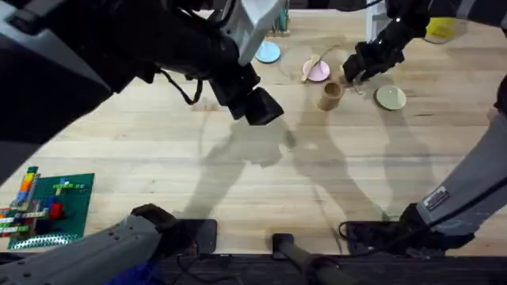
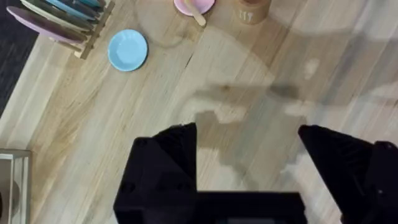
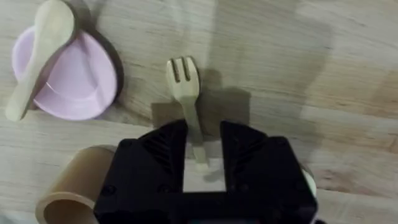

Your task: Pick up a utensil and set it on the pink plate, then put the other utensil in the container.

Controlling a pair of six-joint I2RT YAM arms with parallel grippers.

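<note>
Colour rundown: the pink plate (image 3: 74,78) is seen as a soft pale pink, and the spoon (image 3: 37,53) lying across it is done in light, unpainted-looking wood. Same pale wood tone is found on the fork (image 3: 185,93). The container (image 3: 71,190) is coloured a warmer tan-brown. A light-blue plate (image 2: 127,50) and a pale yellow-green plate (image 1: 390,97) are also spotted. Both grippers, left (image 2: 249,155) and right (image 3: 204,149), are finished in plain black. The table (image 1: 261,158) is patterned with blond wood-grain planks. A green baseplate (image 1: 55,207) is dotted with red, yellow, blue and orange bricks.
</note>
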